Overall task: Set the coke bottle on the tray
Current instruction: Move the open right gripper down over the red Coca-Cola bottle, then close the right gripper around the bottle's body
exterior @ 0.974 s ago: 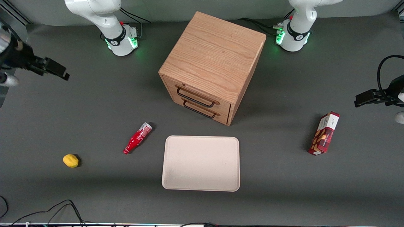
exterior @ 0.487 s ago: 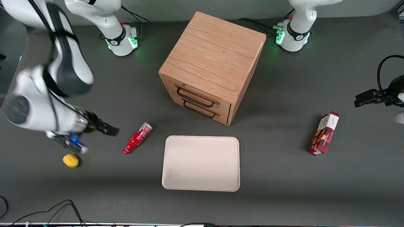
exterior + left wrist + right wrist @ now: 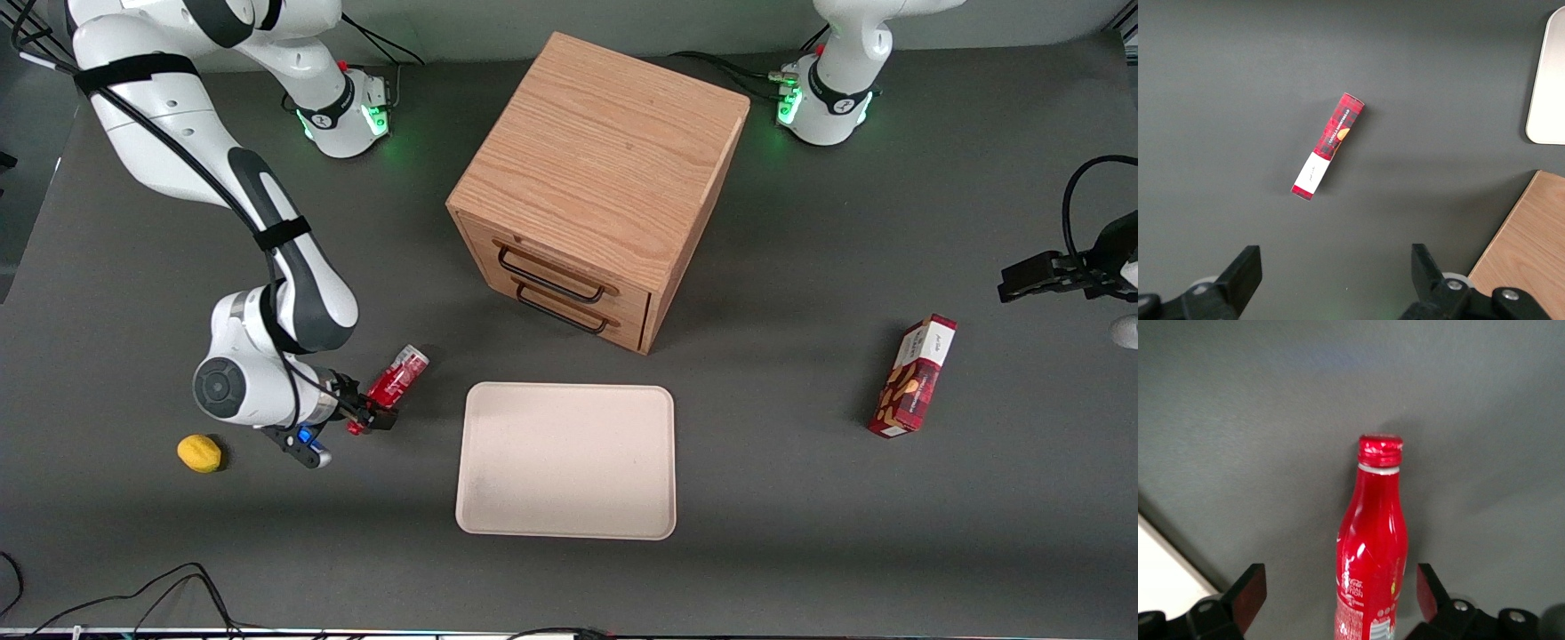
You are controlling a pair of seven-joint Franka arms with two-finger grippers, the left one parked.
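Observation:
The coke bottle (image 3: 396, 374) is small and red, with a red cap and a clear base. It lies on its side on the dark table, beside the tray toward the working arm's end. The cream-beige tray (image 3: 565, 460) lies flat in front of the wooden cabinet, nearer the front camera. My right gripper (image 3: 371, 412) is low over the bottle's neck end. In the right wrist view the gripper (image 3: 1338, 597) is open, with its fingers (image 3: 1248, 592) on either side of the bottle (image 3: 1371, 533) and gaps between them. A corner of the tray (image 3: 1158, 567) shows there too.
A wooden two-drawer cabinet (image 3: 596, 187) stands mid-table. A yellow lemon (image 3: 199, 452) lies close to the working arm's wrist. A red snack box (image 3: 914, 376) lies toward the parked arm's end and also shows in the left wrist view (image 3: 1328, 145). Cables run along the front edge.
The right arm has swung in from the table's edge and come down. Its gripper now straddles the bottle's neck end. The bottle and tray have not moved.

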